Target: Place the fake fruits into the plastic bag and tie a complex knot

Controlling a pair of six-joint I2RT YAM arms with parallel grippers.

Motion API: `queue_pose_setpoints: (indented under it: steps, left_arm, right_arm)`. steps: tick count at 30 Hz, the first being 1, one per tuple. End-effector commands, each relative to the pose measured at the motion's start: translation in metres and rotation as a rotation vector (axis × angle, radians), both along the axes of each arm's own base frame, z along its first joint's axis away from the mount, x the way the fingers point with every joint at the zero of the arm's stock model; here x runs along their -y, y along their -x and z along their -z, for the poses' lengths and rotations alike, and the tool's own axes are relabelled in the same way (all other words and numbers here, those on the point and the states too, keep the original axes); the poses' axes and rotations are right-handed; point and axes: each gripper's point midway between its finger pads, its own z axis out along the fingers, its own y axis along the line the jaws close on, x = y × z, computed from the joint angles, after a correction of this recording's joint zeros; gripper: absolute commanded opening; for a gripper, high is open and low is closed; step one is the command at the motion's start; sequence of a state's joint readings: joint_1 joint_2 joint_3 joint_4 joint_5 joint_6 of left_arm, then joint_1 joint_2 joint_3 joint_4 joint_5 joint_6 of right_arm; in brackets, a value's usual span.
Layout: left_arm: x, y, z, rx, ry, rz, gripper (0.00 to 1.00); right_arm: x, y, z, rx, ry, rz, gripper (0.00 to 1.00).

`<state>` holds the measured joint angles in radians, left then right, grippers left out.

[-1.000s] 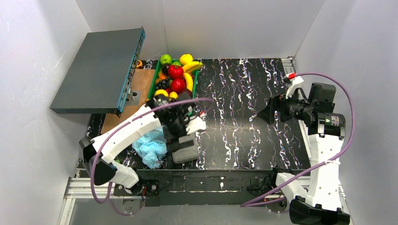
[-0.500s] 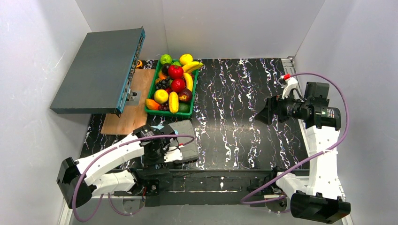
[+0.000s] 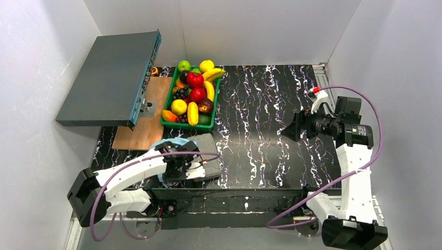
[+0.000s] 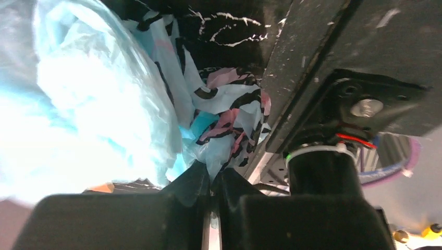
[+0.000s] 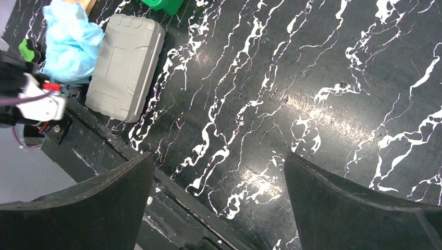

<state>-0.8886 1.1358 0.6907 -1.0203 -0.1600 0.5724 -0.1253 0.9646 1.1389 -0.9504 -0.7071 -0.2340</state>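
Lying crumpled, axis indistinct: plastic bag (image 4: 104, 104)

— What do I have on the table, counted?
— I see one plastic bag (image 5: 70, 44), one grey case (image 3: 210, 148), one green tray (image 3: 177, 125), one wooden board (image 3: 138, 135) and one dark panel (image 3: 109, 78) at the far left.
— And the fake fruits (image 3: 194, 94)?
— I count two red apples (image 3: 195, 79), one green apple (image 3: 184, 65), two grape bunches (image 3: 181, 92) and one plum (image 3: 206, 105). The yellow pieces (image 3: 209, 89) overlap, so I can't give a firm number.
— Arms?
— Two: left arm (image 3: 135, 169), right arm (image 3: 354, 161).
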Motion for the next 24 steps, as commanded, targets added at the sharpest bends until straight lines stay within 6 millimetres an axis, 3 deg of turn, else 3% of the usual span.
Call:
queue_pose_setpoints:
  steps: [1,5,8,12,15,18,24]
  left_arm:
    - [0.037,0.005,-0.064,-0.038,0.186,-0.047,0.00]
    - [0.096,0.017,-0.146,-0.151,0.480,-0.071,0.00]
    - [0.145,0.005,-0.198,-0.185,0.665,-0.082,0.00]
    - [0.204,-0.018,-0.244,-0.274,0.890,-0.124,0.00]
    - [0.239,-0.037,-0.268,-0.336,1.031,-0.145,0.00]
    - [0.265,-0.050,-0.279,-0.384,1.129,-0.137,0.00]
    - [0.290,-0.058,-0.277,-0.458,1.217,-0.134,0.00]
  right_arm:
    - [-0.003,-0.004,-0.012,0.108,-0.009,-0.018,1.00]
    - [-0.016,0.007,-0.017,0.149,-0.041,-0.090,1.00]
    - [-0.033,0.016,-0.023,0.205,-0.046,-0.166,1.00]
    - [-0.059,0.039,-0.037,0.315,-0.051,-0.301,1.00]
    - [-0.071,0.059,-0.049,0.431,-0.061,-0.376,1.00]
    - [-0.080,0.072,-0.057,0.503,-0.058,-0.423,1.00]
    - [-0.097,0.059,-0.056,0.582,-0.043,-0.422,1.00]
